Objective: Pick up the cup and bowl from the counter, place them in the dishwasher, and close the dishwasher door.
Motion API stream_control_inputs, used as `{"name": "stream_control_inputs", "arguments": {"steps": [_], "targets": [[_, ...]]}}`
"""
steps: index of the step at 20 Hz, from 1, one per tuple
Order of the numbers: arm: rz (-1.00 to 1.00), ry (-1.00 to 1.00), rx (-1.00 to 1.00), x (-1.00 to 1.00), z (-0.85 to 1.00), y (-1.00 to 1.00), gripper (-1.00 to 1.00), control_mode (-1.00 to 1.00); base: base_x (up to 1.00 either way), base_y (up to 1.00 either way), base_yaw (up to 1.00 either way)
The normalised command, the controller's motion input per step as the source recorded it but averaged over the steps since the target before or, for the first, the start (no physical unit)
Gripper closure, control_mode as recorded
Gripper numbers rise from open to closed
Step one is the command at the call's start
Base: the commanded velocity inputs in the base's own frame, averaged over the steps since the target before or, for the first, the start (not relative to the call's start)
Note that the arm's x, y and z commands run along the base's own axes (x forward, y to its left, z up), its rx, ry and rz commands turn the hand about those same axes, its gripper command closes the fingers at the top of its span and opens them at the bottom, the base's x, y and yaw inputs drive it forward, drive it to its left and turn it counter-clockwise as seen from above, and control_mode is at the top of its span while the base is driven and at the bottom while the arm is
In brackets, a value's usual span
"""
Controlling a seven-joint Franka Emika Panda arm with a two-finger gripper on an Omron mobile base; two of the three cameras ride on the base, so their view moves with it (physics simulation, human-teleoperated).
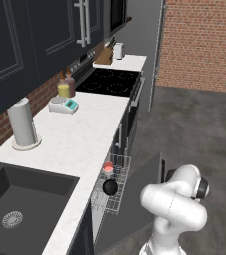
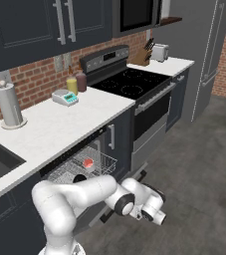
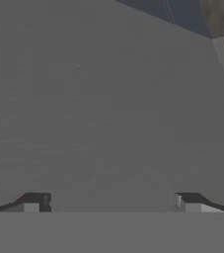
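The whitish cup [image 1: 108, 167] with its red inside stands in the dishwasher's pulled-out silver wire rack [image 1: 117, 200], and the black bowl [image 1: 110, 187] sits just in front of it. From the right base view the cup [image 2: 88, 163] shows in the same rack [image 2: 104, 162] below the white counter [image 2: 50, 129]. The dark dishwasher door [image 1: 134, 199] hangs open, sloping out over the floor. My arm reaches low to the door's outer edge. My gripper [image 3: 111, 202] is open, fingers wide apart, pressed close to the flat grey door panel [image 3: 108, 108], holding nothing.
On the counter [image 1: 79, 144] stand a paper-towel roll [image 1: 22, 124], a small scale [image 1: 63, 104] and bottles [image 1: 66, 85]. The sink [image 1: 20, 199] lies at the left, the black stove [image 1: 109, 82] farther along. Open grey floor [image 1: 194, 129] spreads to the right.
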Motion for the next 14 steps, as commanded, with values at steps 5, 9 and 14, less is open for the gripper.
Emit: {"name": "stream_control_inputs", "arguments": {"steps": [5, 9, 14], "targets": [[0.00, 0.00, 0.17, 0.43, -0.03, 0.46, -1.00, -1.00, 0.00, 0.00, 0.00], [0.03, 0.00, 0.22, 0.31, 0.08, 0.68, -1.00, -1.00, 0.00, 0.00, 0.00], [0.07, 0.00, 0.24, 0.29, 0.31, 0.92, -1.00, -1.00, 0.00, 0.00, 0.00]]}}
